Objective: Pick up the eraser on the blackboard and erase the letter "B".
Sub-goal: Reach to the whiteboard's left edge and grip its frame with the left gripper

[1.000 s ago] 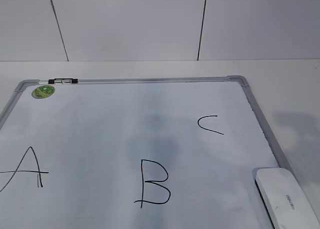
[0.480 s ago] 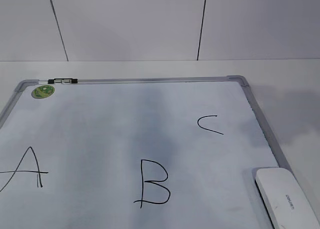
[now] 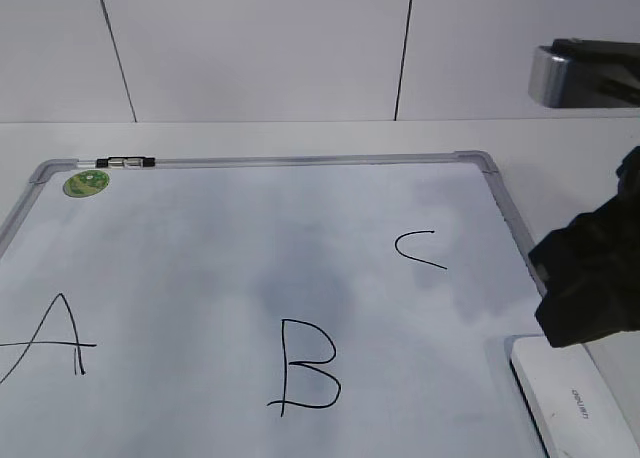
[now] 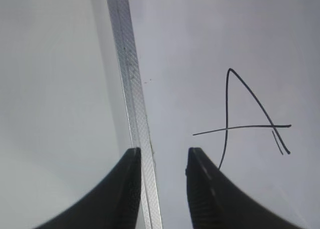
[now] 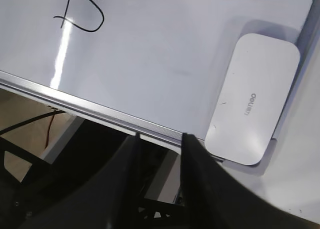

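Observation:
The blackboard is a white board with a grey frame (image 3: 300, 161) lying flat. The black letter "B" (image 3: 305, 368) is at its near middle; part of it shows in the right wrist view (image 5: 82, 14). The white eraser (image 3: 575, 403) lies at the board's near right corner and shows in the right wrist view (image 5: 255, 101). My right arm (image 3: 595, 278) hangs dark just above the eraser's far end. My right gripper (image 5: 160, 136) is open and empty over the board's near frame (image 5: 100, 111), beside the eraser. My left gripper (image 4: 164, 151) is open and empty over the left frame (image 4: 132, 89).
The letter "A" (image 3: 55, 338) is at the left, also in the left wrist view (image 4: 250, 124), and "C" (image 3: 418, 248) is right of centre. A small marker (image 3: 125, 162) and a green sticker (image 3: 87, 183) sit at the far left corner. Dark stand parts and cables (image 5: 30, 124) lie below the near edge.
My right arm has come into the exterior view from the right and now hangs over the eraser's far end. Shadows have shifted across the board. The eraser and letters have not moved.

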